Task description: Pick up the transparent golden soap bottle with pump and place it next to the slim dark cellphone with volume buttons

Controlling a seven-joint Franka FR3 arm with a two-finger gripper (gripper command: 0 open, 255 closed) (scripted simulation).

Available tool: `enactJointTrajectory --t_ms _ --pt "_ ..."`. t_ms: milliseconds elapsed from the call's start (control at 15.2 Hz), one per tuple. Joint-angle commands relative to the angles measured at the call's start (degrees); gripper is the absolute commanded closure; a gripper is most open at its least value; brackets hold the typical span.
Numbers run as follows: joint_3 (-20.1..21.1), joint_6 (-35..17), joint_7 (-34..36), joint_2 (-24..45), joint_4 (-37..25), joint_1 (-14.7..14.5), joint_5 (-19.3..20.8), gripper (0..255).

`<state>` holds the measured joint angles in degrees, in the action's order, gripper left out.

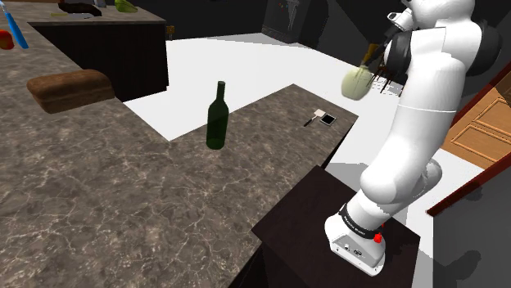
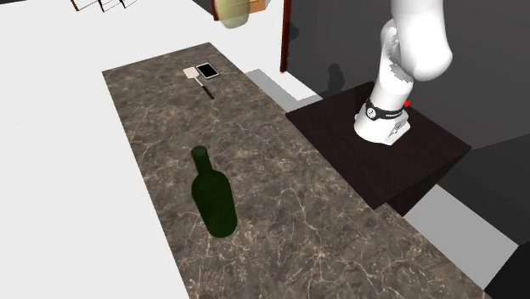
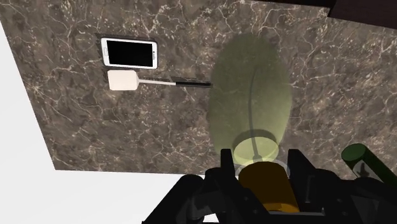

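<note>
A: Step in hand?
B: Carry leg, by the look. Gripper (image 3: 261, 160) clamped on soap bottle (image 3: 251, 95) at the golden pump end, fingers (image 3: 226, 159) tight on either side. Held aloft, well clear of counter (image 1: 123, 196), base twd the stone.
A: Where rel. to target?
B: Over the counter's far end in shoulder view. Phone (image 3: 129, 52) flat on the stone, screen up, off to one side of the bottle, not beneath it. White spatula (image 3: 122, 80) touching or just beside the phone's long edge, can't tell which. Thin handle pointing twd the bottle.
A: Next?
B: Prob. shift across twd phone, then lower upright onto bare stone beside it. Needs a spot clear of the spatula handle, so the phone's free side looks safer. Release only after flat contact.
A: Other hazards?
B: Green wine bottle (image 1: 217, 119) upright mid-counter, well apart from phone. No issue, est.
</note>
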<state>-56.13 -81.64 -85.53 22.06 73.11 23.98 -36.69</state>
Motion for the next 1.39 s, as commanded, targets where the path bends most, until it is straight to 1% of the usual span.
enactJointTrajectory --t_ms 0,594,1320 --pt "-0.3 -1.9 -0.4 -0.8 2.6 -1.3 0.7 255" --pt "-0.7 -9.2 -2.5 -2.2 11.4 -4.5 1.7 255" --pt "-0.3 -16.7 -5.4 -1.8 19.6 -6.3 0.9 255"
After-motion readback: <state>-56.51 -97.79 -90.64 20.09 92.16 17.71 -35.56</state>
